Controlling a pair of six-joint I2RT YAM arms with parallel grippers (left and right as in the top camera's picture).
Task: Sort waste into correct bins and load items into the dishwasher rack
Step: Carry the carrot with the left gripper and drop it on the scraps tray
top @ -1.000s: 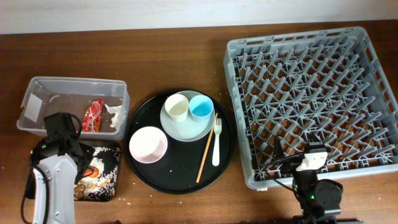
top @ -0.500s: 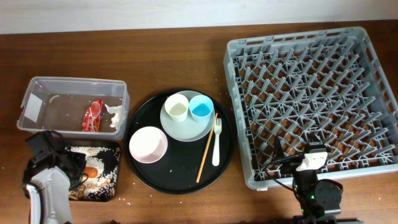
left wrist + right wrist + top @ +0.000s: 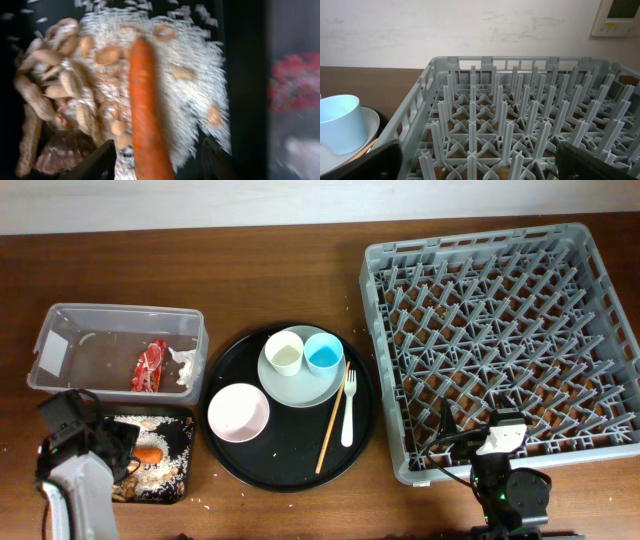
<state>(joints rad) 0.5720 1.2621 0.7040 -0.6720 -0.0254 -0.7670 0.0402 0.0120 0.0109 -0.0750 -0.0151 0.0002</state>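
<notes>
The small orange carrot (image 3: 145,110) lies on loose rice (image 3: 190,65) and brown food scraps (image 3: 45,95) in the shallow black tray (image 3: 183,442). My left gripper (image 3: 159,164) is open, with one finger on either side of the carrot. The clear tub (image 3: 60,330) holds the red wrapper (image 3: 149,366) and the white tissue (image 3: 184,366). The cream cup (image 3: 283,352) and the blue cup (image 3: 323,353) stand on the plate (image 3: 300,388). The white bowl (image 3: 238,412), fork (image 3: 348,408) and chopstick (image 3: 330,425) lie nearby. My right gripper (image 3: 480,165) is open and empty at the front edge of the grey rack (image 3: 505,330).
The dishes all sit on a large round black tray (image 3: 290,470) between the bins and the rack. A few rice grains lie on the wooden table in front of the black tray. A wall runs along the far edge.
My left arm has come down a little over the black tray with the carrot and rice. The right arm has not moved.
</notes>
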